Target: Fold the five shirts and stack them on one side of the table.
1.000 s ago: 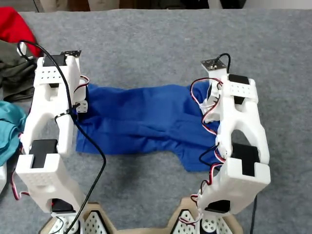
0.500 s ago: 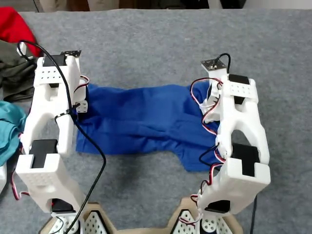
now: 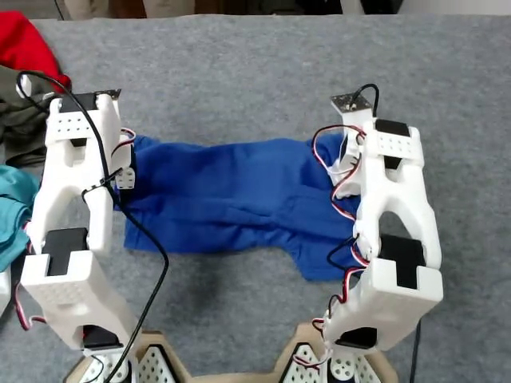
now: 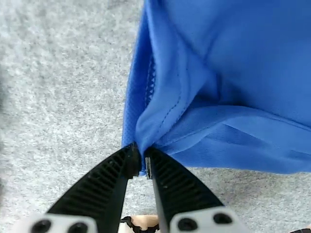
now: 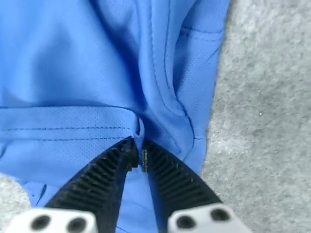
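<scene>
Jaws, both pairs: clenched on cloth. My left gripper (image 4: 141,162) pinches a bunched fold at the left edge of the blue shirt (image 3: 231,203). The fabric rises from the tips in a small ridge, with a stitched seam running along it. My right gripper (image 5: 138,153) pinches a narrow fold close to the shirt's right edge. Its tips meet on a hem seam, and cloth lies spread to either side of them.

Blue shirt: mid-table, lying crosswise between my two arms, mostly flat with shallow creases through the middle. One corner on the right reaches nearer to my base than the rest of the near edge.

Left arm (image 3: 76,183): over the shirt's left end, with a black cable (image 3: 148,239) draped across it. Right arm (image 3: 391,207): over the shirt's right end.

Table (image 3: 263,72): grey felt.

Left edge of the table, from far to near: red garment (image 3: 24,44), dark garment (image 3: 20,120), teal garment (image 3: 12,211). All three are loose, unfolded and apart from the blue shirt.
</scene>
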`<action>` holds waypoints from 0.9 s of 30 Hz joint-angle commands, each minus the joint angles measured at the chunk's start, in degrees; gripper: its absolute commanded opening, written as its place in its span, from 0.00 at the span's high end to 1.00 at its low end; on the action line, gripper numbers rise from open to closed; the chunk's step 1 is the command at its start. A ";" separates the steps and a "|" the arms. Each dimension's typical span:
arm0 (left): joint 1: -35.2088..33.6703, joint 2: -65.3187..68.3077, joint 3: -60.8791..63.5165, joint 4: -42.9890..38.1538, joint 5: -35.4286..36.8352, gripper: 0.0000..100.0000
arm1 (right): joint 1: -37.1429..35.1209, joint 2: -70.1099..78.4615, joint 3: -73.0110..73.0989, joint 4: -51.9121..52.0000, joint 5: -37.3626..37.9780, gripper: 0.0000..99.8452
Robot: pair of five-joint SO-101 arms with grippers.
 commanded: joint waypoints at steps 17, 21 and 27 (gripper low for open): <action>-0.44 -0.31 -22.51 -2.81 2.73 0.98 | 4.97 0.31 -46.99 6.42 5.01 0.99; 0.26 -0.31 -32.53 -3.08 3.34 0.98 | 2.33 4.53 -57.36 0.88 7.91 0.99; 0.70 -0.31 -38.42 -8.70 3.34 0.98 | -0.75 15.52 -67.74 -14.51 12.31 0.99</action>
